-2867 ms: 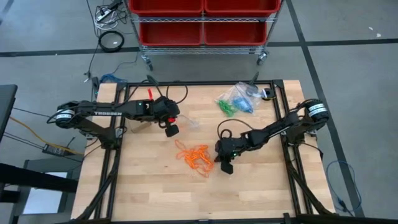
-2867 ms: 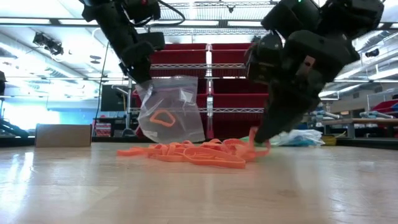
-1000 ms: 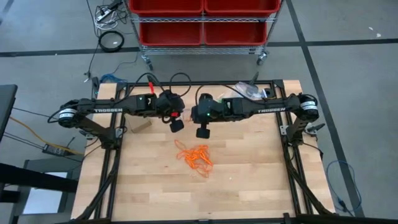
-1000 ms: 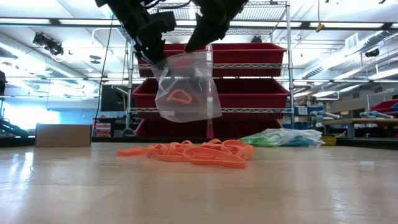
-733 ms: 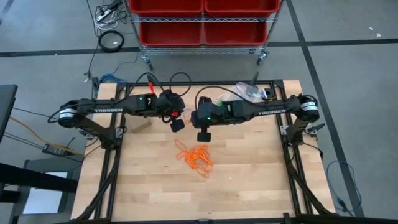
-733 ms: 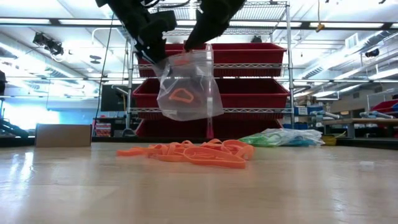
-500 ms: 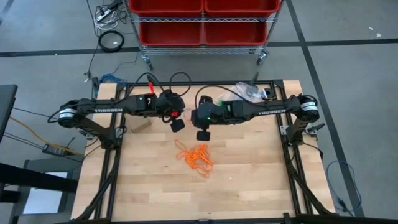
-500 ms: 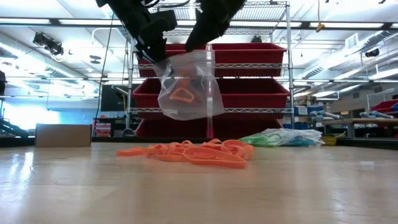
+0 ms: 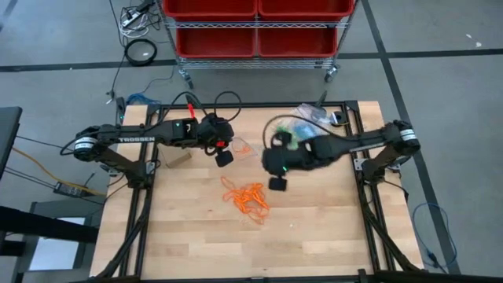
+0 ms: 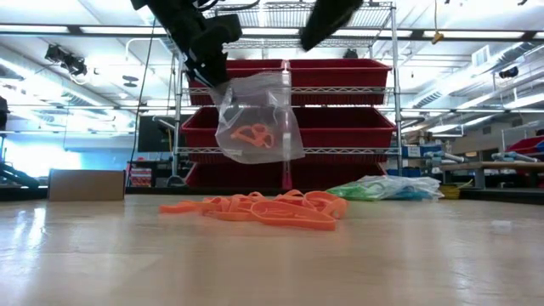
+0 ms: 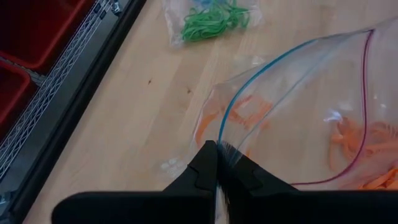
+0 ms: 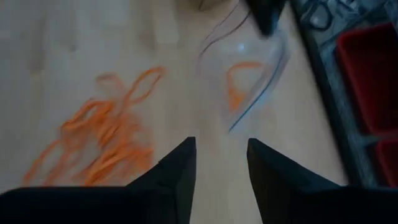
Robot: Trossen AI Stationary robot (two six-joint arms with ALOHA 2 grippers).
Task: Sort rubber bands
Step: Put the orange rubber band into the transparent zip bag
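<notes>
A clear zip bag (image 10: 257,119) hangs in the air from my left gripper (image 9: 222,157), which is shut on it over the table's far middle. Orange rubber bands (image 10: 252,134) lie inside the bag. A loose heap of orange rubber bands (image 9: 245,198) rests on the wood at the table's middle, below and nearer than the bag. My right gripper (image 9: 277,182) stands open to the right of the bag, above the heap's right side, with nothing between its fingers (image 12: 179,163). My left gripper pinches the bag's zip rim (image 11: 222,140) between its two fingers, at one end of the open mouth. The fingers slant down from the table's left. The bag hangs below them, mouth gaping, clear of the table.
Clear bags with green and blue bands (image 9: 302,124) lie at the far right corner. A rack of red bins (image 9: 255,27) stands beyond the far edge. Black frame rails (image 9: 141,212) run along both table sides. Bare wood lies toward the near edge.
My right gripper has let go of the bag's rim, opened, and swung away from the bag toward the table's right and near edges. The bag stays lifted, now hanging from my left gripper alone.
</notes>
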